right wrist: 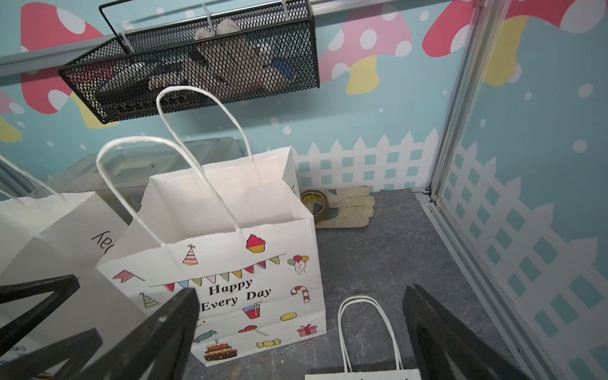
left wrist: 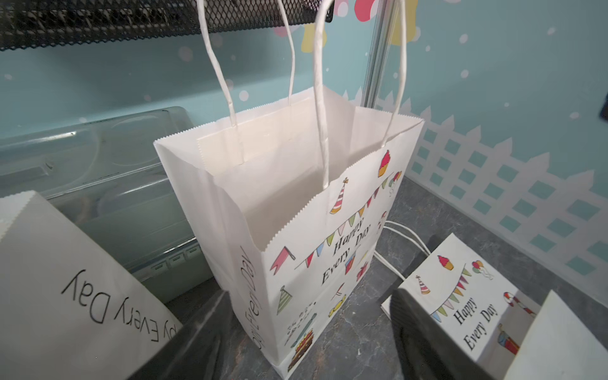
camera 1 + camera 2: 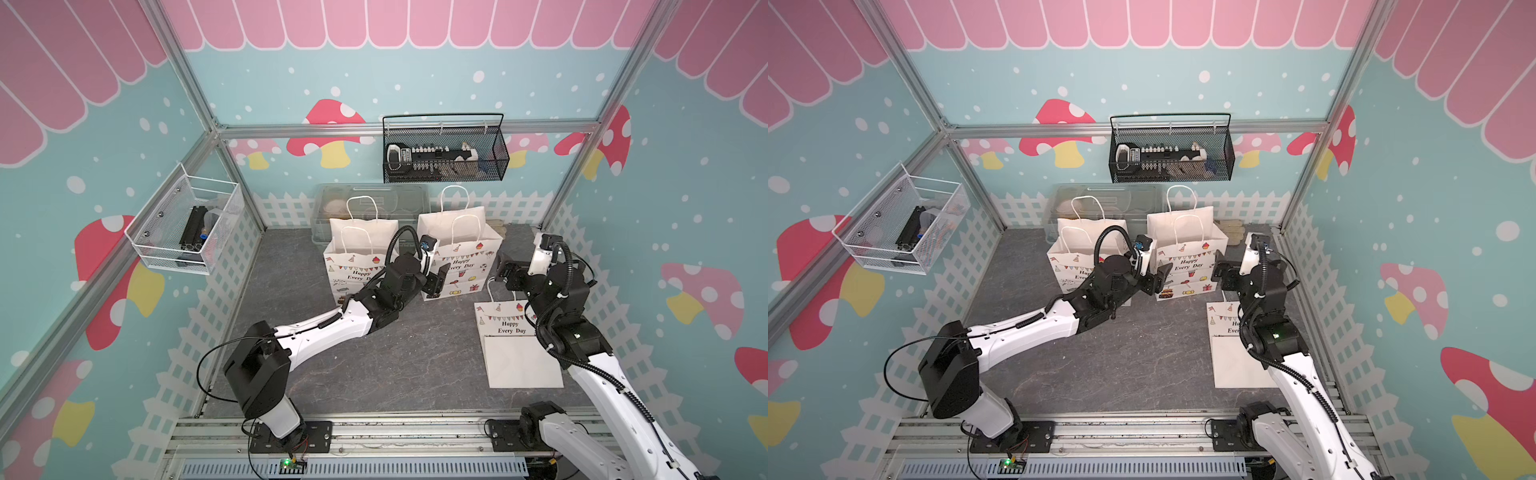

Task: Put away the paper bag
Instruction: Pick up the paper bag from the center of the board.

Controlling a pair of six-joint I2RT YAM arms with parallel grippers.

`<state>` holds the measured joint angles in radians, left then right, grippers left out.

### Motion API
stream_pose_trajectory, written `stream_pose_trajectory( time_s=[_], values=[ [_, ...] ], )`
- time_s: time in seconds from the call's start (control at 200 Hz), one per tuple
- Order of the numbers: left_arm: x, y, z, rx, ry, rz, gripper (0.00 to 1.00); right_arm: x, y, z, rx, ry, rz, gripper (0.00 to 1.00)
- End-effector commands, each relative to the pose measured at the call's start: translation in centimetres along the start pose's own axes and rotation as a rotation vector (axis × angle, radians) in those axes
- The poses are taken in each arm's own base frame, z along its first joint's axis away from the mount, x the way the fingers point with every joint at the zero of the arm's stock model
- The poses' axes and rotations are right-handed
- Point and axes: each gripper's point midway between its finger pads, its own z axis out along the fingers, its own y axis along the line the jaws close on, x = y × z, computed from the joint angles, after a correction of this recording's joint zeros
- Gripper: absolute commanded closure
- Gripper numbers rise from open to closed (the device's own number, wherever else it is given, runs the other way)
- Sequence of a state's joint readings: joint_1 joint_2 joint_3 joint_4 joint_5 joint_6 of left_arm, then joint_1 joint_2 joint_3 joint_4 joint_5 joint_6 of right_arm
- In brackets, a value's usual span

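**Three paper bags on the table, both claws open and empty**

Nearest to the robot's bases, a flat paper bag [image 3: 519,357] is seen lying on the grey table [image 3: 374,374], on the right side. Its printed face is turned up and its handles point to the back. In both top views it is partly covered by the right arm.

A little farther, the right gripper [image 3: 503,272] is held over the handles of this flat bag, just beside the right standing paper bag [image 3: 461,253]. Its jaws are spread wide and nothing is gripped between them. The left gripper [image 3: 437,281] is placed between the two standing bags, close to the left front corner of the right one. Its jaws are also spread apart, and in the left wrist view no paper and no handle is found between them. Whether a finger touches the bag cannot be told.

The left standing paper bag [image 3: 353,266] is partly hidden by the left arm. Both standing bags are upright, side by side, with mouths open and handles raised.

Behind them a clear plastic box [image 3: 374,195] is set against the back wall. In the right wrist view a light glove [image 1: 348,207] is seen in the back right corner, with a tape roll [image 1: 316,204] touching it. Farthest, a black mesh basket [image 3: 444,153] is hung on the back rail, and a white wire basket [image 3: 187,224] is fixed on the left wall.
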<state>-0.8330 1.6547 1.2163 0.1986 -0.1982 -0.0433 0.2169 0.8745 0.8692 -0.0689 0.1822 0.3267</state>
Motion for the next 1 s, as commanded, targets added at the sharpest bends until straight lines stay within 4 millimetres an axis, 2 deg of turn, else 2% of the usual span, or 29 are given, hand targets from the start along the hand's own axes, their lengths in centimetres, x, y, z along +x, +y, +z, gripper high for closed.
stream_pose_trajectory(
  time_s=[0.0, 0.135, 0.235, 0.35, 0.445, 0.505, 0.59, 0.72, 0.891, 0.991],
  values=[
    [-0.1, 0.7, 1.3, 0.009, -0.009, 0.054, 0.19, -1.1, -0.5, 0.1, 0.002, -0.055, 0.008, 0.01],
    [1.0, 0.9, 3.1, 0.013, 0.008, 0.053, 0.2, -0.6, -1.7, -0.2, 0.015, -0.063, 0.026, 0.01],
    [1.4, 0.7, 4.2, 0.018, 0.008, 0.055, 0.31, 0.0, -2.1, 0.0, 0.015, -0.057, 0.032, 0.01],
    [1.5, 0.3, 5.2, 0.032, 0.008, 0.064, 0.35, 0.6, -2.6, 0.2, 0.019, -0.041, 0.036, 0.01],
    [1.2, 0.3, 5.7, 0.029, -0.001, 0.073, 0.42, 0.9, -2.9, 0.3, 0.016, -0.035, 0.049, 0.01],
    [1.3, 0.3, 5.9, 0.031, -0.001, 0.078, 0.53, 1.0, -2.9, 0.4, 0.011, -0.032, 0.054, 0.01],
    [1.2, 0.2, 5.9, 0.034, -0.007, 0.079, 0.79, 1.2, -3.0, 0.5, 0.009, -0.031, 0.062, 0.01],
    [1.2, 0.1, 5.7, 0.049, -0.011, 0.077, 1.0, 1.4, -2.9, 0.7, -0.007, -0.027, 0.077, 0.01],
    [1.1, -0.3, 5.5, 0.069, -0.014, 0.066, 1.0, 1.5, -2.9, 0.8, -0.012, -0.022, 0.078, 0.01],
    [0.2, -0.4, 4.7, 0.087, -0.03, 0.049, 1.0, 1.6, -3.1, 0.8, -0.009, -0.015, 0.073, 0.01]
  ],
)
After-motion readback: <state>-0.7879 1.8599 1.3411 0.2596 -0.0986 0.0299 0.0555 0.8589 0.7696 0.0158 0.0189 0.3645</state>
